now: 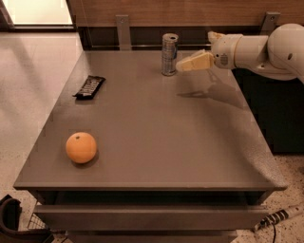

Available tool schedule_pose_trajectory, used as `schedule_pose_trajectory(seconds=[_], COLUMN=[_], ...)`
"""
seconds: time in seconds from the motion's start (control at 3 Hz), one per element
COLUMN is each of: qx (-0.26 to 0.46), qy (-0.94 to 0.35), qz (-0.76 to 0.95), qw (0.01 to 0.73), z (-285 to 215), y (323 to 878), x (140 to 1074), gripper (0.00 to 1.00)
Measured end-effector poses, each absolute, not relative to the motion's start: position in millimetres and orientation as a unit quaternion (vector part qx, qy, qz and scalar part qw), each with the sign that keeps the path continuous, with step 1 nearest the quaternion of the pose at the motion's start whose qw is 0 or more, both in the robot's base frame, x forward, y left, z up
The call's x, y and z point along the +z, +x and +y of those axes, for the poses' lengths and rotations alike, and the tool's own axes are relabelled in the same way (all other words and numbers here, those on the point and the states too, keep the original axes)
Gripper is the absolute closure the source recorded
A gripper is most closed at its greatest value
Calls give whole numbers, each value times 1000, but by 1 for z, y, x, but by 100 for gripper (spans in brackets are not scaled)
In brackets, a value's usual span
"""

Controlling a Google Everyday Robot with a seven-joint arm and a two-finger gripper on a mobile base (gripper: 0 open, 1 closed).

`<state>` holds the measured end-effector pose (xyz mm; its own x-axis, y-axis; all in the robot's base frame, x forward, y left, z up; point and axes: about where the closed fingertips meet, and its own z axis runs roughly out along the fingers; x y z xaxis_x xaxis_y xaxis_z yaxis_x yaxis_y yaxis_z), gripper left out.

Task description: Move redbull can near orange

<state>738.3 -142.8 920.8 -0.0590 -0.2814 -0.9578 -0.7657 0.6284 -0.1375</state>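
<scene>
We see a grey table (156, 142) with a drawer front (142, 216) under its near edge; the gripper (194, 51) hangs over its far right part. Behind runs a wood-panelled wall (190, 12). Pale speckled floor (33, 85) lies left, below a bright opening (38, 12); a dark cabinet (280, 114) stands right.

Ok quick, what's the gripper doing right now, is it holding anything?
Gripper: above the table, just right of the can; nothing seen in it; it is open.

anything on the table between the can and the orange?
No. The camera view shows bare table between can and orange. The black bar lies left of that line. The gripper hovers just right of the can.
</scene>
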Motion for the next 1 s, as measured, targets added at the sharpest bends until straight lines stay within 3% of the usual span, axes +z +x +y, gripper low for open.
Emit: schedule_pose_trajectory(seconds=[1.0], qx=[297], qy=[-346], qz=[667], qw=[589], z=[-91], y=[776], x=[883], gripper=[0])
